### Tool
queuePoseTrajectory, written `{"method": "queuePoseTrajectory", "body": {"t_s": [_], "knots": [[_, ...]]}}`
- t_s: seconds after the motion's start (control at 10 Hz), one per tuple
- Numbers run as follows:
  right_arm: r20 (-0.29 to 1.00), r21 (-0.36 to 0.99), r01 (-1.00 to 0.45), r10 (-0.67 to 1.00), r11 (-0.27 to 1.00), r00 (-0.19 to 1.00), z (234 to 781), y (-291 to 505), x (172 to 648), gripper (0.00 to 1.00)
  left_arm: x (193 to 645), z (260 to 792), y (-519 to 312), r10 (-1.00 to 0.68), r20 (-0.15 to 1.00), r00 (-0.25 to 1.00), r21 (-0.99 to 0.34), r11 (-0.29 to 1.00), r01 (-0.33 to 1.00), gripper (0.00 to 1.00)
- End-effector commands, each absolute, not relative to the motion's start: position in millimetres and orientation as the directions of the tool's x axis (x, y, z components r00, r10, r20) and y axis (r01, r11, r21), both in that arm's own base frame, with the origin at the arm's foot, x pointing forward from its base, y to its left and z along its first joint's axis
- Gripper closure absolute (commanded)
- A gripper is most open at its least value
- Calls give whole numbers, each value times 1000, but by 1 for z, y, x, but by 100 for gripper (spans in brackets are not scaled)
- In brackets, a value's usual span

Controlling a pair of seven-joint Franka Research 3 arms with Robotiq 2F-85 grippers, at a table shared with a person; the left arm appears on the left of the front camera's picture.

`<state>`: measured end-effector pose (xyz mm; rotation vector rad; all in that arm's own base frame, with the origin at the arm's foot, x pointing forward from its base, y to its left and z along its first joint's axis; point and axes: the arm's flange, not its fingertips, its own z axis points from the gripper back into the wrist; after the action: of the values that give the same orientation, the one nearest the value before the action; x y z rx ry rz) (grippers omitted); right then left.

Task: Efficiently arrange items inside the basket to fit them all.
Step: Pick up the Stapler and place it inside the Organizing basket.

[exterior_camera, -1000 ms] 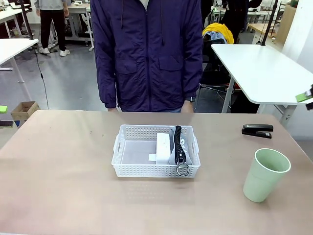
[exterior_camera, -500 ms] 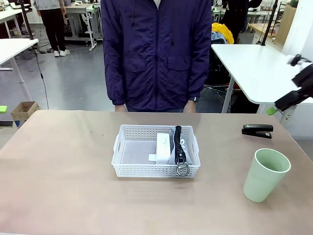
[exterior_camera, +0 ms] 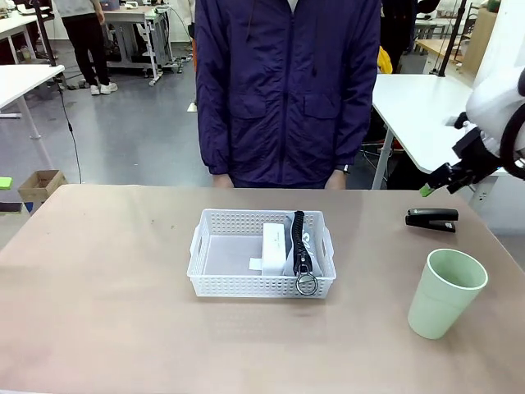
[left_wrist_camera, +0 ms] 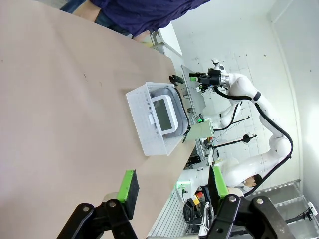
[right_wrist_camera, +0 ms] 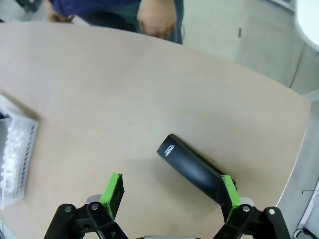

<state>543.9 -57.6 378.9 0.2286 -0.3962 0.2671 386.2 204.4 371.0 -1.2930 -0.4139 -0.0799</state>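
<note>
Basket (exterior_camera: 246,286) sits at the middle of the table (exterior_camera: 107,312), its long axis running left to right, parallel to the far edge. In its right half the grey pouch (exterior_camera: 299,242) stands on edge with the zipper up. The pouch's long axis runs from the far wall to the near wall, and its metal ring (exterior_camera: 307,284) hangs against the near wall. The small white box (exterior_camera: 274,244) stands just to its left, touching it and lined up the same way. The left half of the basket floor is bare.

The black stapler (exterior_camera: 432,219) lies flat near the far right corner, its long axis along the far edge. The pale green cup (exterior_camera: 445,293) stands upright, mouth up, by the right edge and closer to the near edge.

The right arm reaches in from the right above that far corner, wrist tipped down. The right gripper (exterior_camera: 435,185) hangs over the stapler without touching it, fingers spread wide and empty. In the right wrist view the stapler lies diagonally between them.

In the left wrist view, the left gripper (left_wrist_camera: 173,188) hovers over bare table well apart from the basket, its fingers apart with nothing between them.

A person (exterior_camera: 287,90) stands at the far edge.
</note>
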Motion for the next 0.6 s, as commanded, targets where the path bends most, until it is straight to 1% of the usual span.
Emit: {"method": "queuePoseTrajectory", "body": {"t_s": [0.0, 0.1, 0.3, 0.4, 0.5], "knots": [[390, 146, -220, 148, 965, 909, 389, -59, 548, 0, 384, 372, 203, 171, 349, 921, -912, 286, 293, 26], [408, 166, -299, 211, 940, 888, 379, -58, 544, 0, 384, 372, 203, 171, 349, 921, -912, 286, 293, 26], [408, 166, -299, 211, 940, 888, 379, -58, 544, 0, 384, 372, 203, 171, 349, 921, -912, 286, 293, 26], [401, 165, -273, 188, 948, 896, 376, -58, 547, 0, 384, 372, 203, 171, 349, 921, -912, 286, 293, 26], [412, 105, -369, 297, 924, 861, 372, -58, 552, 0, 384, 372, 203, 171, 349, 921, -912, 286, 293, 26]]}}
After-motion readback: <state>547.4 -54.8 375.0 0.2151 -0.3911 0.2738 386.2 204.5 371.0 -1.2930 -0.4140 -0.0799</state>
